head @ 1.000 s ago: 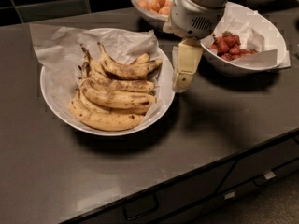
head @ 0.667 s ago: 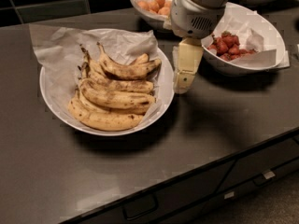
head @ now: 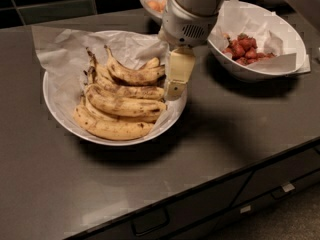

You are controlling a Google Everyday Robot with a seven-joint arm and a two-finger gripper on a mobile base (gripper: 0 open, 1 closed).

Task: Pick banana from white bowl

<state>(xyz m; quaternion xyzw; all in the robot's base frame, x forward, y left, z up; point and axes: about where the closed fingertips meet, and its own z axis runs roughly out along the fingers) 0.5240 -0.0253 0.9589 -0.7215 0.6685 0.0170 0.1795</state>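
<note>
No text, label, brand, number or sign can be read on anything in view, neither on the white bowl [head: 52,106] nor on the counter [head: 235,129]. The gripper [head: 174,88] carries no legible marking; it hangs at the three o'clock rim of that bowl.

— What colour is the banana [head: 134,75]?
— Yellow with brown blotches and a dark stem. The other bananas [head: 112,129] under it are yellow with brown speckles too.
— And the white bowl [head: 59,115]?
— Plain white, lined with white paper [head: 55,49].
— The tool [head: 173,90]?
— Pale cream, under a light grey housing [head: 190,19]; it hangs over that bowl's right rim.
— The worktop [head: 240,134]?
— Plain dark grey-brown. Behind sit red berries [head: 242,51] on white paper and orange fruits [head: 155,5].
</note>
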